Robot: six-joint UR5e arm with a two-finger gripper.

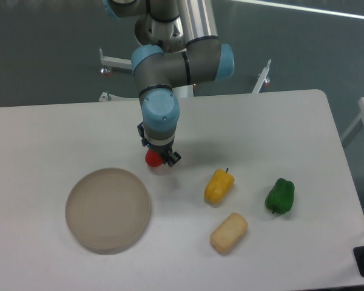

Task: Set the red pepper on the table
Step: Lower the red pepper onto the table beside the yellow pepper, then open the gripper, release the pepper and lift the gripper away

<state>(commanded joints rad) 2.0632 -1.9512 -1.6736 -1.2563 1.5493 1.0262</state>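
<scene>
The red pepper (151,159) shows as a small glossy red shape under my gripper (160,159), just past the upper right rim of the round plate. The gripper points straight down and its fingers close around the pepper; the wrist hides most of the pepper and the fingers. The pepper is low over the white table (261,121); I cannot tell whether it touches the top.
An empty round beige-grey plate (108,210) lies at the front left. A yellow pepper (219,186), a green pepper (280,196) and a pale yellow bread-like block (229,233) lie to the right of the gripper. The arm's base stands at the table's far edge.
</scene>
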